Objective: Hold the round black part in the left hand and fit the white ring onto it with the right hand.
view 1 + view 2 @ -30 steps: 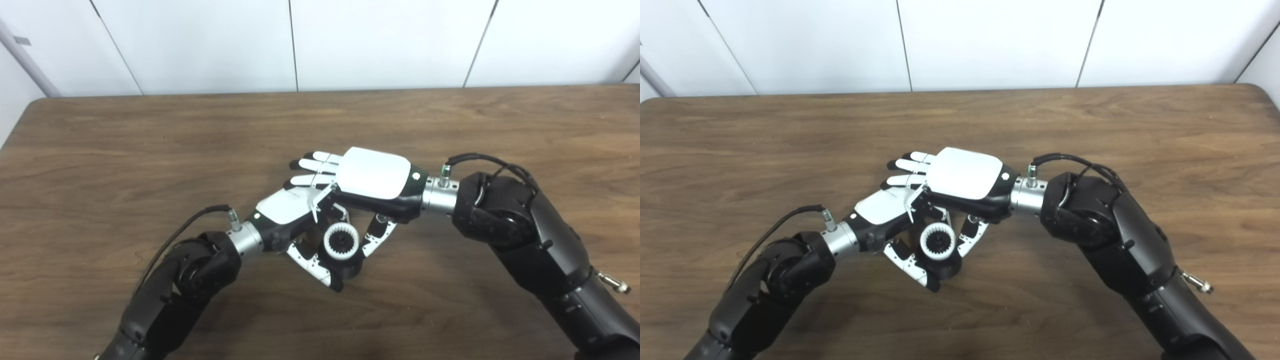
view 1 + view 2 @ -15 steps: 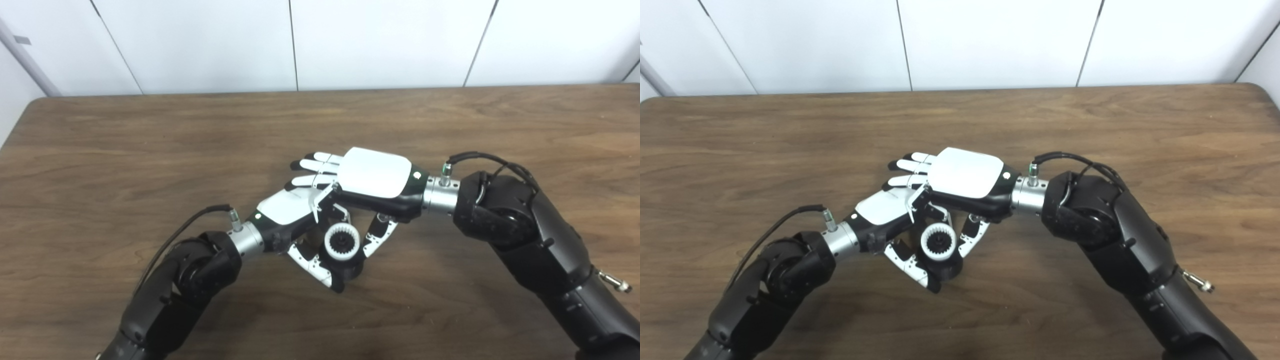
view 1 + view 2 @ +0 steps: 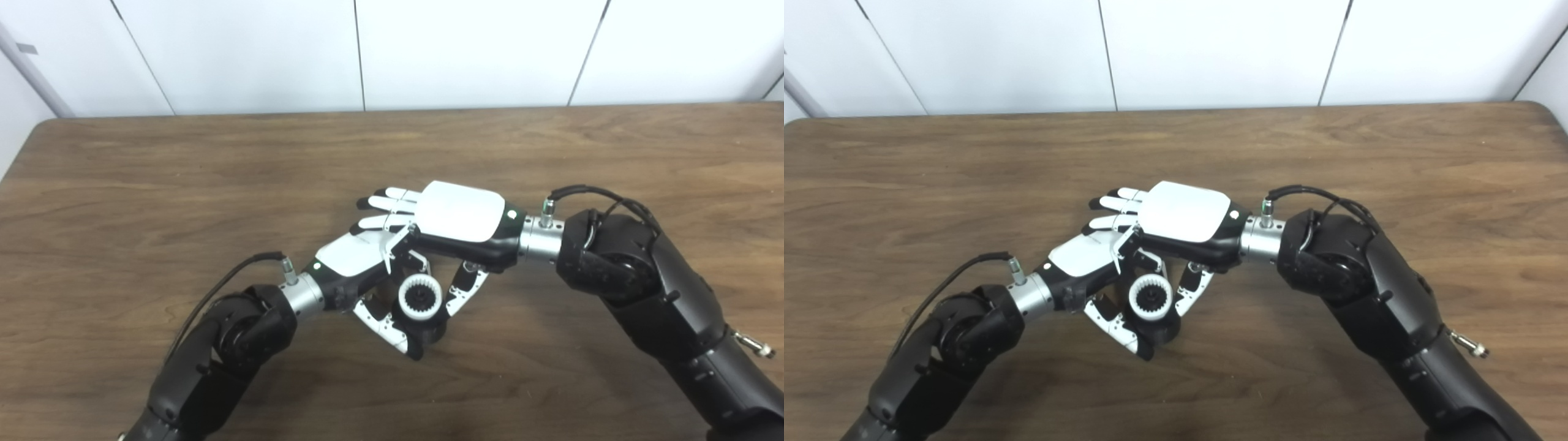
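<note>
Left eye view: brown wooden table (image 3: 184, 171) before white wall panels (image 3: 245, 55).

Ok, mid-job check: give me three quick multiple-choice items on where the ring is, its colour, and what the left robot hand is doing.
1. Where is the white toothed ring?
A. Alone on the bare table
B. On top of the round black part
C. At the table's far edge

2. What colour is the ring?
A. White
B. Red
C. Blue

3. What is the left robot hand doing?
A. Lying flat and empty on the wooden table
B. Out of view
C. Closed around the black part

Answers:
1 B, the ring sits on the black part's top face, between the two hands.
2 A, its toothed rim shows white against the dark centre.
3 C, its fingers wrap the part's side, while the right robot hand stretches over it with a finger beside the ring.
</note>
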Robot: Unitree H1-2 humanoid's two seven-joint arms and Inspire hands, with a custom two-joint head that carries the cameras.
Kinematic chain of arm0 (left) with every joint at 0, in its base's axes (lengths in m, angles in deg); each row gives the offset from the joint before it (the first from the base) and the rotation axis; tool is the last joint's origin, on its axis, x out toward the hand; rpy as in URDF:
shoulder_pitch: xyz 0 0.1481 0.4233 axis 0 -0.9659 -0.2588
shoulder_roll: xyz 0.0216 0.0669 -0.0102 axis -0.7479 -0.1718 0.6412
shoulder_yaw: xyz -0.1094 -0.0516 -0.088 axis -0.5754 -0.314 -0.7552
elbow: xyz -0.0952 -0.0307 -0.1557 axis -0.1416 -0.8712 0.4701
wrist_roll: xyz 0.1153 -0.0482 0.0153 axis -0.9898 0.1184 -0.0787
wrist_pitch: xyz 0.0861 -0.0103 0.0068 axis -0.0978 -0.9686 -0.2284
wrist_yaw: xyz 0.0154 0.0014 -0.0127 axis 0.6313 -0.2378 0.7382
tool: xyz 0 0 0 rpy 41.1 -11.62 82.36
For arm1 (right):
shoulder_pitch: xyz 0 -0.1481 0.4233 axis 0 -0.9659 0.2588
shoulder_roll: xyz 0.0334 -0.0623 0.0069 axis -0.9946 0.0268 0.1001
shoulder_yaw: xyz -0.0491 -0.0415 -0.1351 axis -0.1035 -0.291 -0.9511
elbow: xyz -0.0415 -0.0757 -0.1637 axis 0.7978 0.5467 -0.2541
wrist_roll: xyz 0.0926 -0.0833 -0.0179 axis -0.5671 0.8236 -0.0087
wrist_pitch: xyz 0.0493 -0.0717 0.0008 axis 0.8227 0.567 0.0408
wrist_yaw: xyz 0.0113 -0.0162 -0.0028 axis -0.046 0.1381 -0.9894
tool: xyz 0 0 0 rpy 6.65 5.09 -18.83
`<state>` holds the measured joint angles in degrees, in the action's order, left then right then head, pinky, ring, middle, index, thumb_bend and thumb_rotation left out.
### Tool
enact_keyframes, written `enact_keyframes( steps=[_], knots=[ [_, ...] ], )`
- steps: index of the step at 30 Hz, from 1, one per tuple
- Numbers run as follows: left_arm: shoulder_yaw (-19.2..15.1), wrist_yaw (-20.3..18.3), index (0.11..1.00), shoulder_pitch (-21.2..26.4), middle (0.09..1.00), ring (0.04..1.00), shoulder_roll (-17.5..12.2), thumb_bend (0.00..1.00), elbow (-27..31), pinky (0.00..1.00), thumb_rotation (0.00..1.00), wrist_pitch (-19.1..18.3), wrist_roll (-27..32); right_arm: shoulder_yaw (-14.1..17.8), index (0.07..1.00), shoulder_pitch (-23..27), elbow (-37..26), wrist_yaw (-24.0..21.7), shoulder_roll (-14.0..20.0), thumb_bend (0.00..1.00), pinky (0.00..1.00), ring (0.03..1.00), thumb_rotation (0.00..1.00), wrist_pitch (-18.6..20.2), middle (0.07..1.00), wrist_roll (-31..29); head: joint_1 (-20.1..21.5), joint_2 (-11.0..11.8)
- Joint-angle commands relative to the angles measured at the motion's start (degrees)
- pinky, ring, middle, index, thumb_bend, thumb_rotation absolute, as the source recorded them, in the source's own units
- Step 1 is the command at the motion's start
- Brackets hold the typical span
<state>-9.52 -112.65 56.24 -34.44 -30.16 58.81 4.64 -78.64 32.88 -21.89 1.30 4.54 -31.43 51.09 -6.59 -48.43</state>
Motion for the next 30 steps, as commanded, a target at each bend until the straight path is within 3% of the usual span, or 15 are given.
enact_keyframes(
  steps=[1, 30],
  knots=[
    [-0.27, 0.8, 0.482, 1.35, 0.958, 1.0, 0.52, 0.52, 2.6, 1.0, 0.06, 0.77, 0.69, 0.18, 0.484, 1.81, 0.27, -0.08, 0.61, 0.53, 1.0, 1.0, 0.14, 0.19, 0.922, -0.3, -0.04, 0.0],
    [-0.37, 0.02, 0.482, 1.53, 0.956, 1.0, 0.53, 0.52, 3.88, 1.0, 0.06, -0.51, 0.9, -0.03, 0.486, 1.44, 0.26, -0.17, 0.92, 0.52, 1.0, 1.0, 0.15, 0.14, 0.928, -0.16, -0.13, -0.1]
  ],
)
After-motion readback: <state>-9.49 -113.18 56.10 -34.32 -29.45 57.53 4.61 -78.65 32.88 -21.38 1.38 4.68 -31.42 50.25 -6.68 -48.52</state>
